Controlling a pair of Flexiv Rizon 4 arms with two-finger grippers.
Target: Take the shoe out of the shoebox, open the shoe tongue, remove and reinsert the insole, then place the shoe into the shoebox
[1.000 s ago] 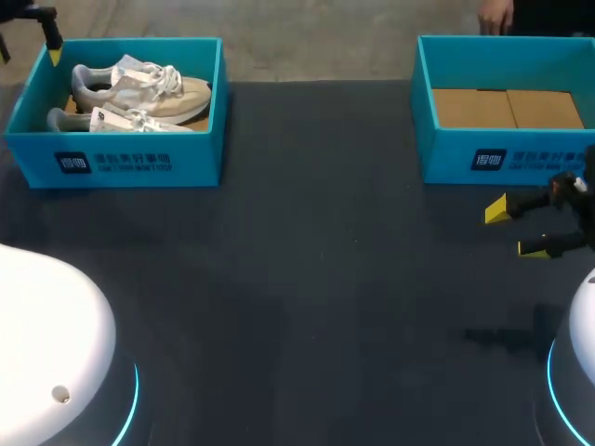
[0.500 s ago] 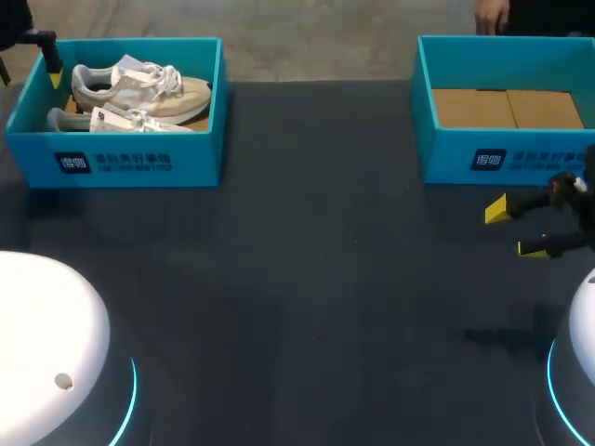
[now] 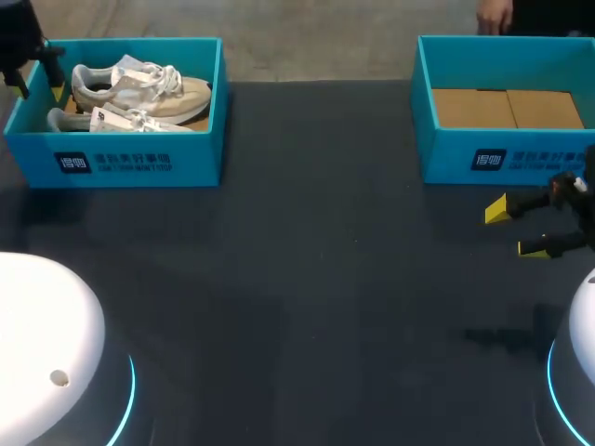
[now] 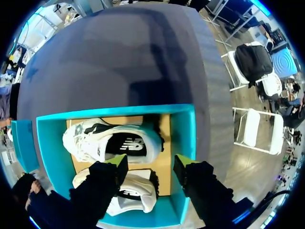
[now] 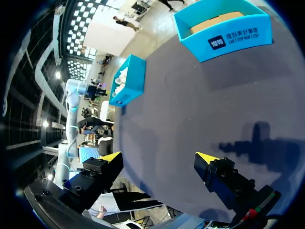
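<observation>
**Head view:** The shoebox (image 3: 130,158) stands on the surface (image 3: 316,279) at 10 o'clock. Two pale shoes (image 3: 139,93) lie inside it, side by side. A second shoebox (image 3: 493,158) stands at 2 o'clock with its cardboard floor exposed. The right pincer (image 3: 514,228) hangs at 3 o'clock, fingers wide, gripping nothing.

**Left wrist view:** The left pincer (image 4: 151,162) hovers above the shoebox. Its fingers are wide and grip nothing. Both shoes lie below the tips.

**Right wrist view:** The right pincer spreads wide over the surface. Both boxes stand well ahead of it.

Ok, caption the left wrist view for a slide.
Open left gripper hovers over two pale shoes lying in the teal shoebox.
</observation>
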